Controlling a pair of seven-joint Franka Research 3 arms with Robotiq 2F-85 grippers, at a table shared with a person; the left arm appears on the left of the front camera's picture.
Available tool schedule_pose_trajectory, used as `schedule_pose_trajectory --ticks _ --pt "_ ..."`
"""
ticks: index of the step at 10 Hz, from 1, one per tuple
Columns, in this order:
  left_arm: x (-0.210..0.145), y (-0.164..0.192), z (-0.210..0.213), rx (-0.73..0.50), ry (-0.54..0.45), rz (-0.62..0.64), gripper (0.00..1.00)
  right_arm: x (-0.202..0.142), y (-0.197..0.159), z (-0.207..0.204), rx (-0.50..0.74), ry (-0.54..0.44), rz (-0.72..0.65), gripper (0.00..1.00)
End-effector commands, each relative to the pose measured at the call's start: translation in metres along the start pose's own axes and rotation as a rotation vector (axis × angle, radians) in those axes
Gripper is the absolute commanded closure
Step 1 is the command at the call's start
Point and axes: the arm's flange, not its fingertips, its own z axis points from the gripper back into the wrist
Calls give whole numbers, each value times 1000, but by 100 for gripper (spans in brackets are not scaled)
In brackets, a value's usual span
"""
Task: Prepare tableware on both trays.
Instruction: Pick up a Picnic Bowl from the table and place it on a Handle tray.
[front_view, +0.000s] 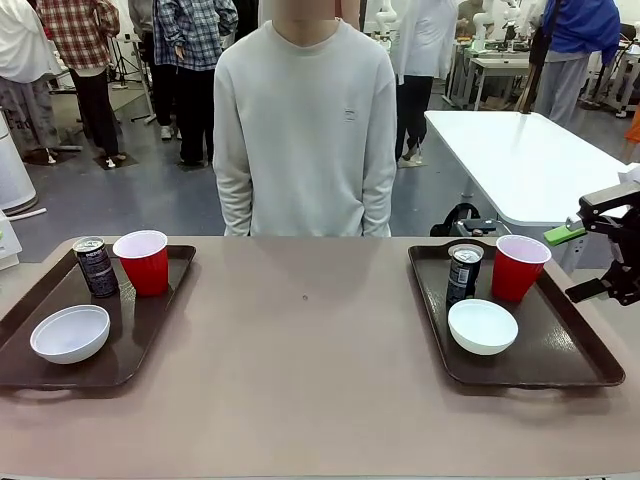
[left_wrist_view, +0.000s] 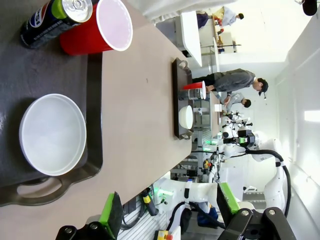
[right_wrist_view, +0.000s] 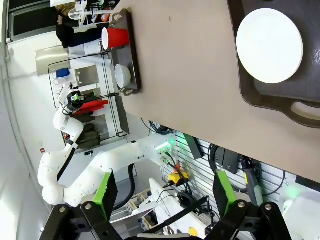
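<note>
- the table top (front_view: 310, 350) is a plain, matte pinkish-brown surface running the width of the front view.
- behind it lies a smooth grey floor (front_view: 130, 200), with people standing on it farther back.
- a white table (front_view: 520, 160) stands to the right on that floor.
- more workbenches (front_view: 495, 65) with equipment sit at the far right of the room.
- pale walls and bright, even overhead light show in the left wrist view.
</note>
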Motion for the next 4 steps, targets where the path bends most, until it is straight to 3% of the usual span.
schedule_pose_trajectory --ticks 1,4 --pt "-1 -1 0 -19 -7 -6 0 -1 -3 1 2 9 -16 0" --pt "-1 -1 0 -19 -7 -6 0 -1 -3 1 2 9 -16 0"
